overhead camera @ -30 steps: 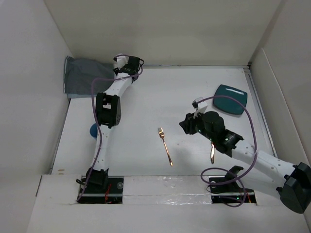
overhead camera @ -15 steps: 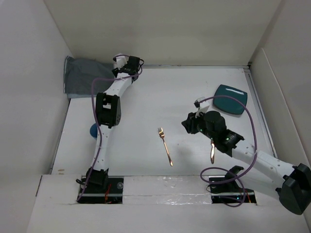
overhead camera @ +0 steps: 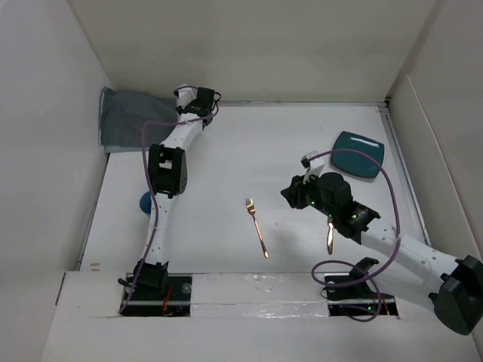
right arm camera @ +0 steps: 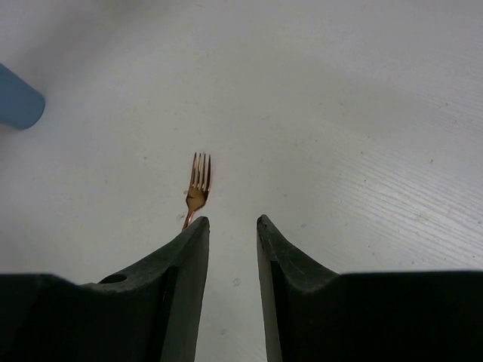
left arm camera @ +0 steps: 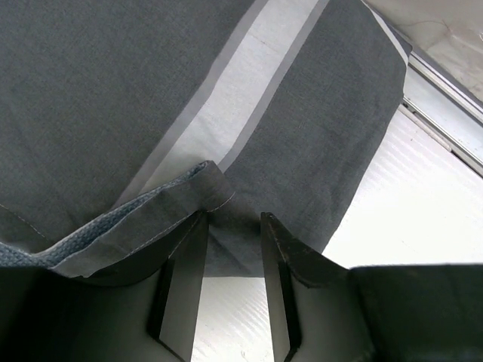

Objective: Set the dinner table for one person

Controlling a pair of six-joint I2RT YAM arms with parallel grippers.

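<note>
"While both arms reach out over it, where is the dinner table (overhead camera: pixel 226 151)?"

"It is the large matte white tabletop under everything. The slim copper-coloured metal fork (overhead camera: pixel 256 228) lies flat on it, tines pointing away from the arm bases."

"And the right gripper (overhead camera: pixel 294 192)?"

"Just to the right of the fork and a little beyond it, above the bare tabletop. Its own camera shows the fork (right arm camera: pixel 198 185) ahead of the right gripper (right arm camera: pixel 232 222). The black fingers stand a narrow gap apart with nothing between them."

"The left gripper (overhead camera: pixel 198 98)?"

"Far beyond the fork and to its left, over the dark grey cloth placemat (overhead camera: pixel 128 121) with pale stripes. From the wrist, the left gripper (left arm camera: pixel 232 222) has its fingers slightly parted over the edge of the placemat (left arm camera: pixel 113 90). A turned-up hem rests against one finger. I cannot tell whether the cloth is pinched."

"What else is there?"

"A teal rounded-square plate (overhead camera: pixel 358 154) is well to the right of the fork and farther back. A blue object (overhead camera: pixel 144 202) sits well to the fork's left, partly hidden by the left arm. A gold-coloured utensil (overhead camera: pixel 329 237) lies right of the fork, half under the right arm, and its kind is unclear."
</note>
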